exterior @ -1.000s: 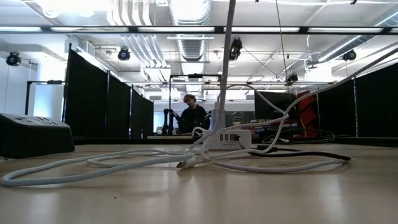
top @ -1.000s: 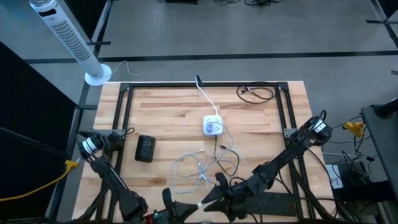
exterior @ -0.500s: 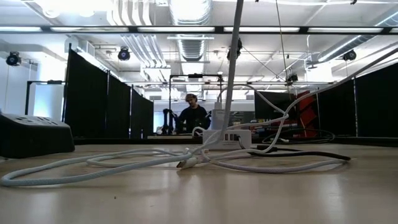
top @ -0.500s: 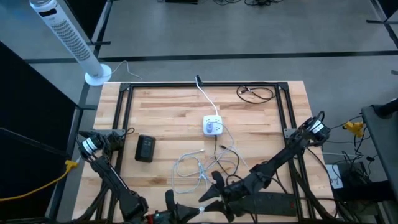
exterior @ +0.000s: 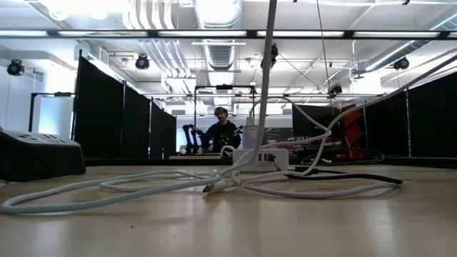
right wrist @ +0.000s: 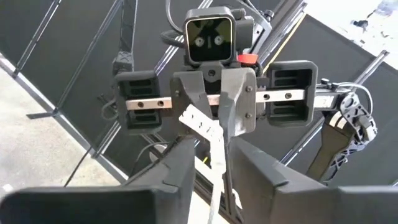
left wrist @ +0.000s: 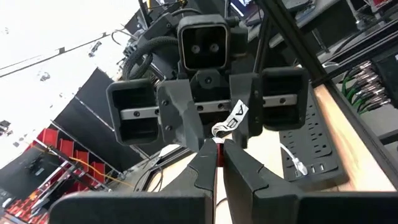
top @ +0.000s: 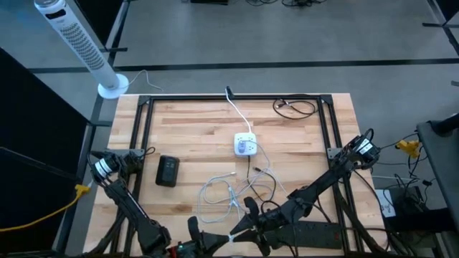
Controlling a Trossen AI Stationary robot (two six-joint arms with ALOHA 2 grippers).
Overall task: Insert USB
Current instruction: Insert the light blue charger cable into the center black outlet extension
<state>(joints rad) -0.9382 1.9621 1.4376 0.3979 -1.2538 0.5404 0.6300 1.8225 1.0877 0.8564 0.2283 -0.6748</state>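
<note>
Cable (top: pixel 231 195) is seen coiled at 6 o'clock from the white hub (top: pixel 245 145). Right gripper (top: pixel 234 235) is clamped on its strand; left gripper (top: pixel 188 247) is closed on the cable's white label.

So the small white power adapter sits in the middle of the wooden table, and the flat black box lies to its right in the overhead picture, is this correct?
Not quite. The small white power adapter does sit in the middle of the wooden table, but the flat black box lies to its left, nearer the left arm. The high view shows this.
</note>
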